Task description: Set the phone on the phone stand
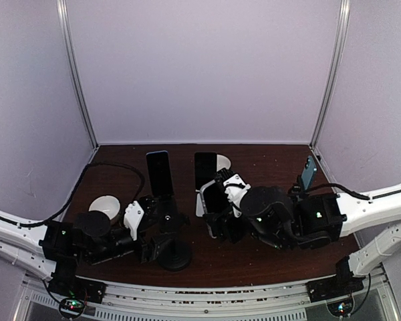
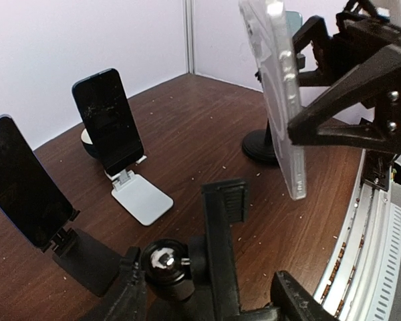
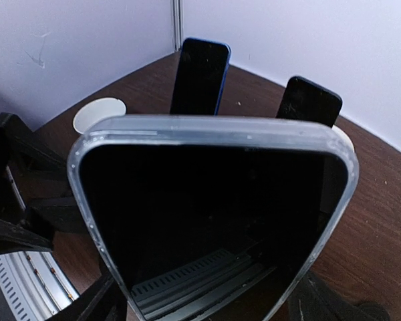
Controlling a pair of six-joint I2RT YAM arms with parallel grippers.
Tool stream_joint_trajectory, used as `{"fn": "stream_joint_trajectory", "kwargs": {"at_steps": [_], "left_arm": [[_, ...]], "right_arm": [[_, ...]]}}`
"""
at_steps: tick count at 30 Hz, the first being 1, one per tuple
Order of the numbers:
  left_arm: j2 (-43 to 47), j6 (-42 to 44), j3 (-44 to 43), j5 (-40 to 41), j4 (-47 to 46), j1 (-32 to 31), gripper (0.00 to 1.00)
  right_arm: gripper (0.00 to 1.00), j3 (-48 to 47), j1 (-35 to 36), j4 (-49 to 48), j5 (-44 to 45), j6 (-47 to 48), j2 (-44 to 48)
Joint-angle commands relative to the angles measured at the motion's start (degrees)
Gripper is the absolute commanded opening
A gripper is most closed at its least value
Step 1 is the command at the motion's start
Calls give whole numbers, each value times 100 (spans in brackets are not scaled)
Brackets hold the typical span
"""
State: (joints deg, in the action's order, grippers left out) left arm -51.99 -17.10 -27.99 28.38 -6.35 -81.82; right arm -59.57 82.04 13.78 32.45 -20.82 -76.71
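The phone [image 3: 214, 214], black-screened in a clear case, fills the right wrist view, and my right gripper [image 3: 214, 304] is shut on its lower part. In the left wrist view the phone [image 2: 281, 100] hangs upright, edge-on, above and to the right of the stand, not touching it. The phone stand [image 2: 224, 234] is black, with a ball joint [image 2: 164, 267] and a ribbed cradle arm. My left gripper [image 2: 214, 301] is shut on its lower part. From above, the phone [image 1: 216, 194] is to the right of the stand's round base [image 1: 175, 257].
A blue-edged phone [image 1: 159, 172] leans on a black stand at the back. Beside it a dark phone [image 1: 204, 170] leans on a white stand. A teal phone [image 1: 309, 172] stands at the right wall. A white round disc [image 1: 105, 204] lies at the left. Walls close three sides.
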Motion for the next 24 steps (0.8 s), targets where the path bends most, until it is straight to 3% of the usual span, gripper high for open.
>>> {"fn": "stream_joint_trajectory", "kwargs": {"at_steps": [1, 6, 11, 15, 17, 19, 21, 24], "left_arm": [[-276, -59, -233, 238, 146, 41, 57], [-434, -92, -246, 82, -29, 79, 49], [-359, 29, -141, -120, -314, 86, 43], [-55, 221, -66, -333, -384, 190, 52], [223, 229, 80, -559, -425, 341, 51], [385, 245, 207, -1004, -522, 551, 48], [414, 216, 152, -1204, -329, 696, 46], [255, 247, -59, -1470, 127, 789, 49]], "right_arm": [[0, 49, -776, 1442, -1182, -803, -223], [0, -187, -1248, 2432, -1804, -792, -1083], [0, -330, -1476, 2542, -2557, -487, -1697], [7, -479, -1628, 2748, -2907, -210, -2122], [11, -494, -1708, 2756, -3059, -134, -2297], [21, -489, -1742, 2748, -3140, -79, -2406], [42, -513, -1758, 2748, -3165, -44, -2444], [62, -624, -1762, 2824, -3137, 53, -2338]]}}
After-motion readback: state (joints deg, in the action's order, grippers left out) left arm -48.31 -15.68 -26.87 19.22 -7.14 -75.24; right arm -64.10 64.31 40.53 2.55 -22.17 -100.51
